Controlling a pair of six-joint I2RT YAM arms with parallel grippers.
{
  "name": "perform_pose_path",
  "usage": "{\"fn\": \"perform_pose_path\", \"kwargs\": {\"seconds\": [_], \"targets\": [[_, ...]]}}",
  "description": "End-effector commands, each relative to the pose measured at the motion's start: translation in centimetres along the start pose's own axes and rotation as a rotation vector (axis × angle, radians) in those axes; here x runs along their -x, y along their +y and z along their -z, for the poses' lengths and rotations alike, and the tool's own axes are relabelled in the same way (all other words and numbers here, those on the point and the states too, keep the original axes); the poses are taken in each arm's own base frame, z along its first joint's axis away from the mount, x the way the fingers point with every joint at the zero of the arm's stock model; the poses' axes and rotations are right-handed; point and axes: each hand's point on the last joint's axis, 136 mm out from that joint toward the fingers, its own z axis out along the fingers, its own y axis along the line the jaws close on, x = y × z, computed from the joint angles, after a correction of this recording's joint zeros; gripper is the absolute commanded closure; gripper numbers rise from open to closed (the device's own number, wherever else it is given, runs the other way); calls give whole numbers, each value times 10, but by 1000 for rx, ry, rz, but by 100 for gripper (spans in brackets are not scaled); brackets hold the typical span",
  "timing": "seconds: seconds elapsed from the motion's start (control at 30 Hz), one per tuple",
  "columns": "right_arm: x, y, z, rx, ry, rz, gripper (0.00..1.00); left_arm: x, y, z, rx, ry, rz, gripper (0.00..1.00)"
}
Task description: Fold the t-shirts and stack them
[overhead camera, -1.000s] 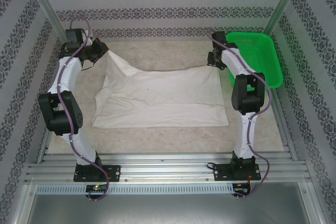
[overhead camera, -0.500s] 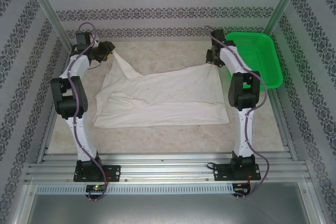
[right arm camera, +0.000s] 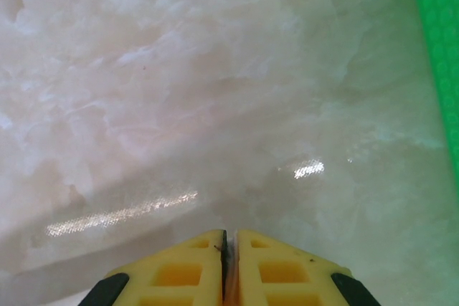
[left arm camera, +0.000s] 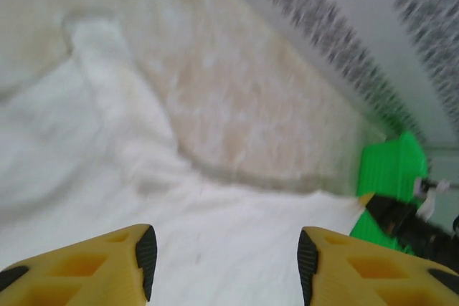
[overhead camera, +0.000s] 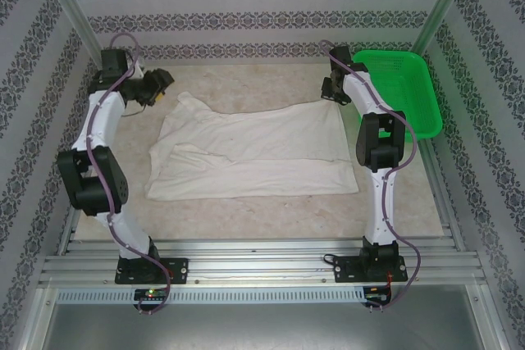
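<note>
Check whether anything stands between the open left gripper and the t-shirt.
Nothing visible does. The left gripper hangs open near the far left corner of the t-shirt, with bare cloth straight ahead of its fingers. The green basket sits away at the table's far right.

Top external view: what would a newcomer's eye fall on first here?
The white t-shirt, spread wide and rumpled across the middle of the table, then the bright green basket at the far right corner. The left pincer hangs open by the shirt's far left corner, while the right pincer is shut near its far right corner.
</note>
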Motion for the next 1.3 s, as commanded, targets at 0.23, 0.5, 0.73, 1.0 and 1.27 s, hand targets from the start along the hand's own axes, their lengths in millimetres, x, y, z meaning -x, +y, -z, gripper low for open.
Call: {"fn": "perform_pose_path", "kwargs": {"seconds": [0.23, 0.5, 0.73, 1.0, 1.27], "targets": [[-3, -1, 0, 0, 16, -9, 88, -132, 82, -24, 371, 415, -105, 62], [-4, -4, 2, -6, 19, 0, 88, -128, 116, -26, 598, 449, -272, 60], [-7, -6, 1, -9, 24, -1, 87, -126, 110, -44, 573, 427, -273, 56], [-9, -8, 2, -9, 30, -2, 87, -127, 120, -46, 650, 471, -375, 55], [-9, -8, 1, -4, 33, -10, 87, -121, 127, -59, 696, 491, -442, 55]]}}
